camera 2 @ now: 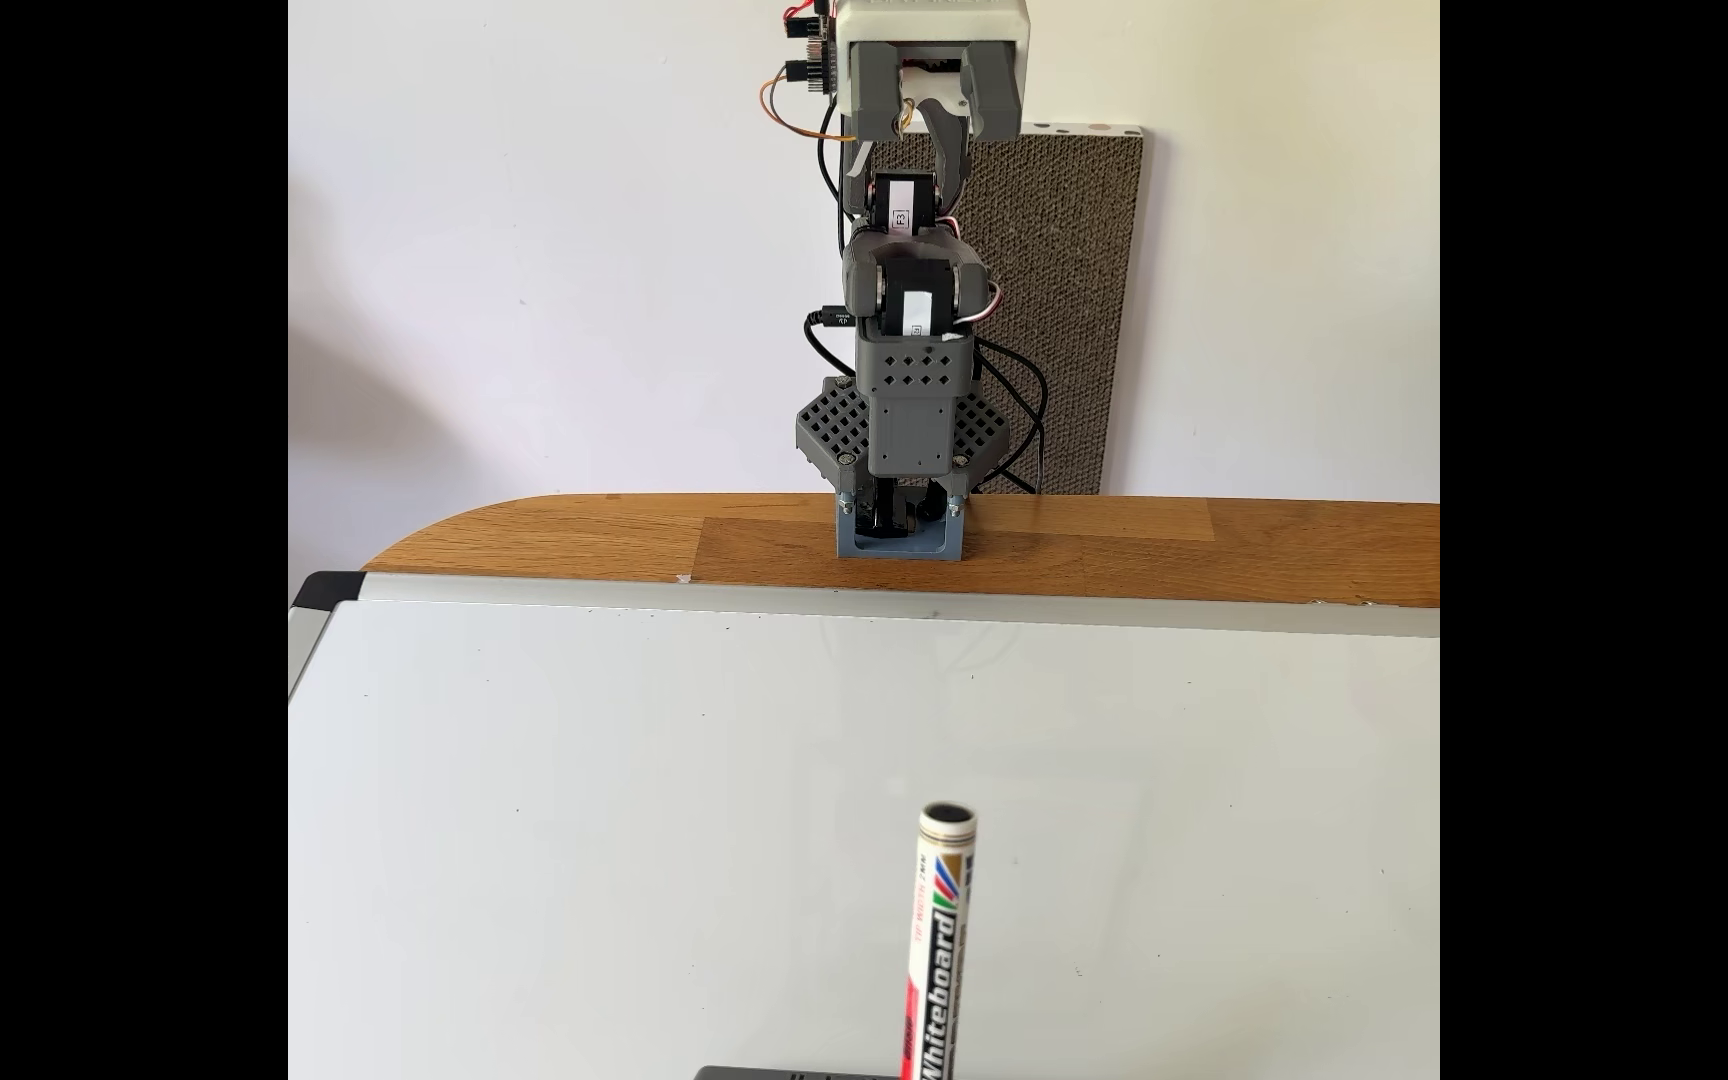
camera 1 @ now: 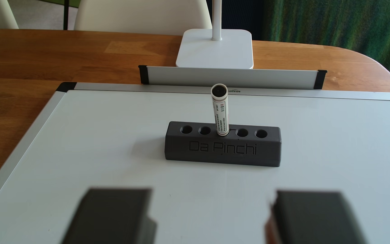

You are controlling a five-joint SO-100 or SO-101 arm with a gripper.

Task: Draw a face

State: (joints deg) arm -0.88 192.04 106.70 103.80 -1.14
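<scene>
Pincer (camera 1: pixel 212 218) spread wide, gripping nothing, blurred fingers (camera 1: pixel 109 215) above the whiteboard (camera 1: pixel 95 145). Grey holder (camera 1: pixel 222 150), engraved "Da Pinchi", has five holes; marker (camera 1: pixel 221 112) stands upright in the middle one, labelled "Whiteboard" in the fixed view (camera 2: pixel 938 955). Face stroke: cannot make out any on the board.

Both feeds look bright with soft daylight. In the other view I see the gripper (camera 1: pixel 212 218) fingers as dark, heavily blurred blocks at the bottom edge, while the holder (camera 1: pixel 222 146) sits sharp, casting a faint shadow leftward. In the fixed view the whiteboard (camera 2: pixel 631 810) shows a mild sheen, black bars flank the picture, and a soft shadow smudges the wall (camera 2: pixel 527 260).
</scene>
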